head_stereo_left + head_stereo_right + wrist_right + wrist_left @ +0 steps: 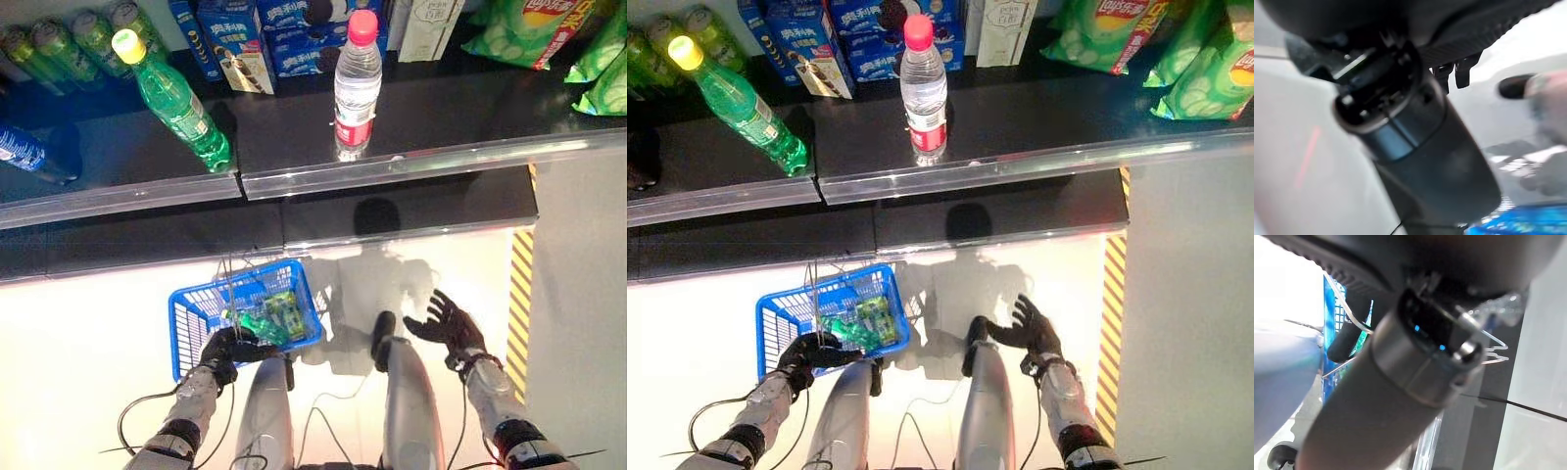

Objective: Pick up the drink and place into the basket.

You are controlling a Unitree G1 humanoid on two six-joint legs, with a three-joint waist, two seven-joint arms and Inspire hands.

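A blue wire basket [180, 328] hangs low in front of me, above the pale floor. My left hand [225, 350] grips its wire handles with curled fingers. A green drink bottle [257, 323] lies inside it beside a green packet [286, 311]. My right hand [447, 323] hovers to the right of the basket, fingers spread and holding nothing. On the black shelf [441, 108] above, a green soda bottle with a yellow cap [176, 100] leans at the left, and a clear water bottle with a pink cap [357, 83] stands upright near the middle.
Blue biscuit boxes [235, 39] and white cartons [429, 24] line the back of the shelf, with green crisp bags [534, 29] at the right and green cans [69, 39] at the left. A clear rail [392, 162] edges the shelf. A yellow-striped strip [519, 304] marks the floor.
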